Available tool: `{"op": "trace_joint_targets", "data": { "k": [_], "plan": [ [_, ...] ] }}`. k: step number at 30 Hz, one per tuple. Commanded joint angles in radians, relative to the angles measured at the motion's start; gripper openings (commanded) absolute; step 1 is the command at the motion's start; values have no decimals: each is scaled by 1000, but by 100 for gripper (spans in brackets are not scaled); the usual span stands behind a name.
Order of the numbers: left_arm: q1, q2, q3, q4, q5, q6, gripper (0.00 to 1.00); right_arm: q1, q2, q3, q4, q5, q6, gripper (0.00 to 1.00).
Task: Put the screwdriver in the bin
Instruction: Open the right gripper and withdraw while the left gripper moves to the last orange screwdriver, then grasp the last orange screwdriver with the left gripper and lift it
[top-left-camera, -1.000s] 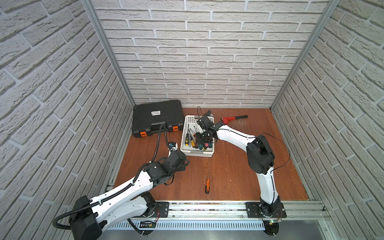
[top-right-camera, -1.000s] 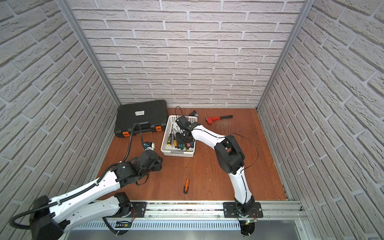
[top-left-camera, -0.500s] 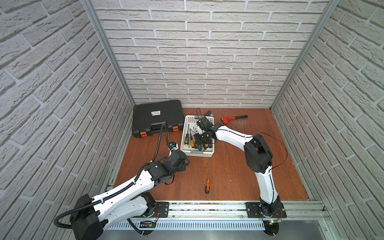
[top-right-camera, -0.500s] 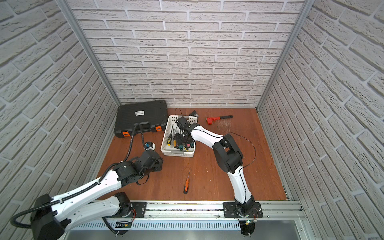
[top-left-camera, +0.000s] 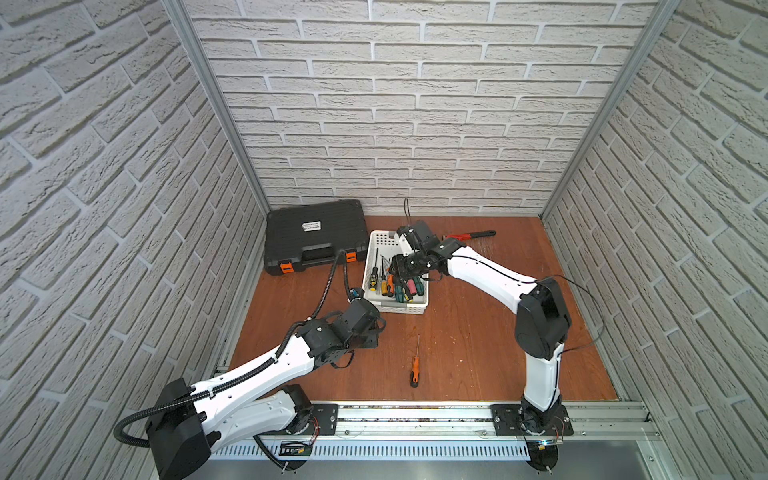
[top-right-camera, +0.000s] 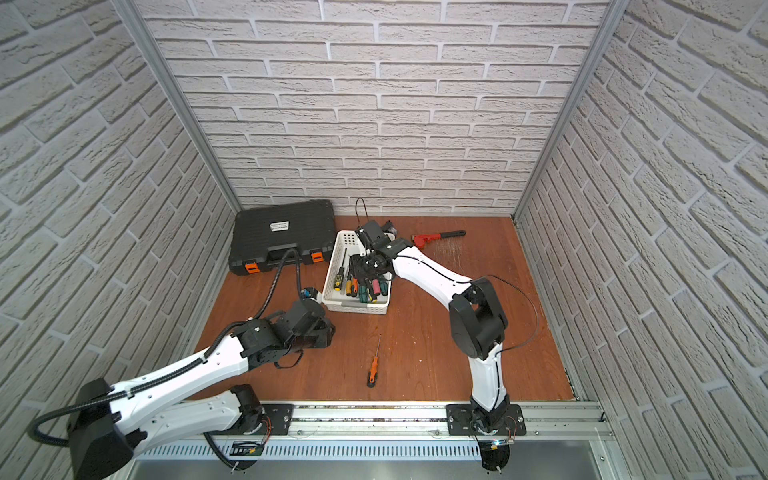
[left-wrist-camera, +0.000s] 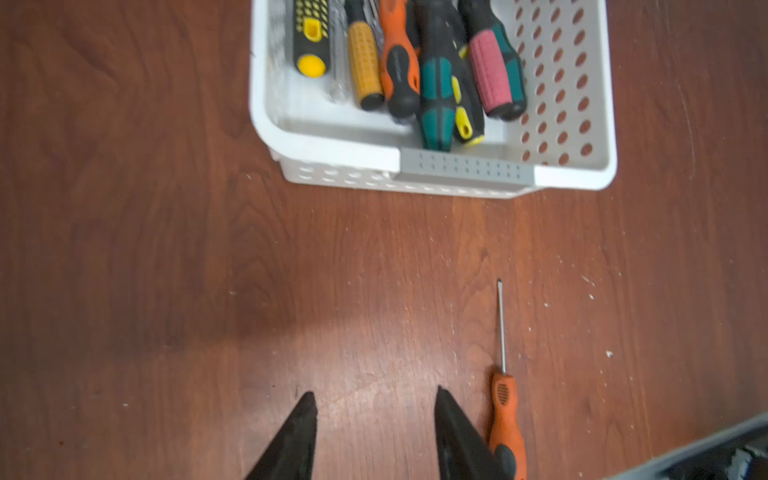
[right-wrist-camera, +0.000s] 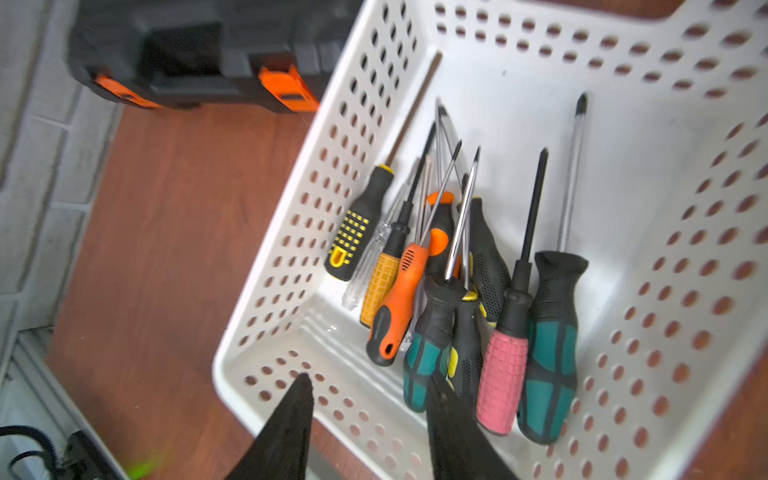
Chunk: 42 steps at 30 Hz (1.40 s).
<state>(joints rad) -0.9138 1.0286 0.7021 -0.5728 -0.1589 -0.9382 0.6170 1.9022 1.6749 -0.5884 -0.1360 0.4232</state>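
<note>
Orange screwdriver (top-left-camera: 415, 361) lies flat, shaft tip toward bin (top-left-camera: 399, 306), handle away.

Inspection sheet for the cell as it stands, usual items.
Surface: wooden table, white specks.
Job's things: orange screwdriver lies on the table, outside the bin; bin holds several other screwdrivers.
Clutter: black case, shut; red wrench at the back.
Grippers: left gripper open, empty, beside the screwdriver; right gripper open, empty, over the bin.
Cables: hose loops from the left arm; thin cable loops off the right arm.
Surroundings: brick-pattern walls; metal rail in front.
</note>
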Motion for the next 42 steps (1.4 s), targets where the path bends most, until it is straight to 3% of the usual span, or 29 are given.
{"op": "trace_joint_targets", "data": {
  "k": [1,11,17,23,33,42],
  "plan": [
    [-45,23,15,18,109,-10,48,-6,-104,-48,7,1,-38,46],
    [-228,219,89,51,215,-44,50,-5,-460,-420,95,111,9,46],
    [-268,376,169,100,260,-27,51,-7,-593,-542,37,224,21,48],
    [-295,519,238,77,315,-22,52,-8,-647,-628,48,250,34,51],
    [-306,657,319,-1,270,-31,50,-13,-717,-667,2,270,27,52],
    [-313,691,334,-55,226,-56,49,-16,-728,-710,26,258,49,52]
  ]
}}
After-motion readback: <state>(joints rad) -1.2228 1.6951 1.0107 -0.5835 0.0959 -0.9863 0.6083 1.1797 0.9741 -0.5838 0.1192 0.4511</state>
